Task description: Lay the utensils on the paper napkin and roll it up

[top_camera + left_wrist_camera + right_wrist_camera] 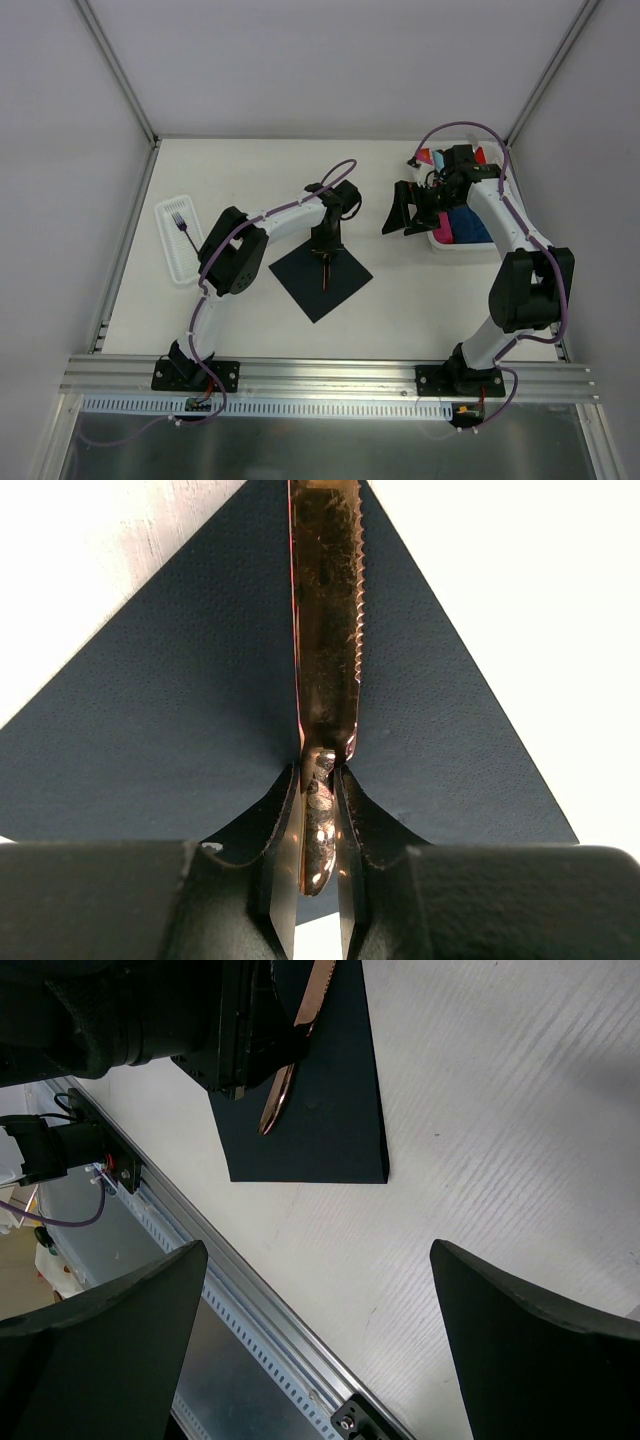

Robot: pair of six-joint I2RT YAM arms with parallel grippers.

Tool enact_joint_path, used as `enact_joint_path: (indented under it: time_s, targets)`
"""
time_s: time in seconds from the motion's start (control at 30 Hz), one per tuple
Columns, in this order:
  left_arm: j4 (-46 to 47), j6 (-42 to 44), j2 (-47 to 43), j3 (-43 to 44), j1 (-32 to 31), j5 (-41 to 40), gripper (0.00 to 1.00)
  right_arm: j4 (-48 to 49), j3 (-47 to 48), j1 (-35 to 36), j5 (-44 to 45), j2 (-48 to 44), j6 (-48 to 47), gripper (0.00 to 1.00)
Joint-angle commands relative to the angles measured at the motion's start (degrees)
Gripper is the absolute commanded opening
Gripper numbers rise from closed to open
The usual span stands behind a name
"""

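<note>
Early stage. The paper napkin [310,297] lies flat and unrolled on the table [420,295], turned like a diamond, roughly centre and just in front of the left arm. The left gripper [325,250] is nearly closed, pinching a copper knife [325,630] by its neck, with the serrated blade running out toward the far corner of the napkin. Cannot tell if the knife touches the paper or hangs just above it, so the knife is placed only once it is let go. A fork [180,222] lies in the white tray [170,262] by the left wall, well apart from the napkin and not yet brought over. Rolling not started, no fold or lifted corner visible.

The right gripper [405,215] is wide open and empty, up near the white bin [440,243] of blue and pink napkins at the right.

Left to do, as I judge it: release the knife, fetch the fork, lay it beside the knife, roll.

Edges and room: three of the four napkin corners show and lie flat. The near corner points at the metal rail [320,372] with bare table between them. There is open table on both sides of the napkin, more on the right toward the bin. The tray sits tight to the left wall, so the reach there looks cramped. The left arm's elbow crosses between the tray and the napkin
</note>
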Motion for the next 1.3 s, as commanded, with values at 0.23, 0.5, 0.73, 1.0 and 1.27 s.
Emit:
enact_joint_path:
  time_s: [0.23, 0.5, 0.73, 1.0, 1.27]
  targets:
    - [-0.6, 1.0, -2.2, -0.2, -0.6, -0.8, 0.27, -1.2, 0.8, -0.5, -1.9, -0.3, 0.4, 0.99]
    - [-0.7, 1.7, -6.1, -0.8, -0.6, -1.5, 0.38, -1.3, 1.2, -0.5, -2.0, -0.5, 0.5, 0.99]
    - [-2.1, 2.3, -22.3, -1.6, 2.1, -4.3, 0.37, -1.4, 1.3, -0.5, -1.8, -0.5, 0.3, 0.99]
    - [-2.2, 8.2, -43.6, -18.6, 27.0, -4.1, 0.28, -1.5, 1.0, -0.5, -1.7, -0.6, -0.1, 0.99]
    - [-0.2, 16.0, -44.3, -26.0, 50.6, -2.7, 0.17, -1.5, 1.2, -0.5, -2.0, 0.0, 0.0, 0.99]
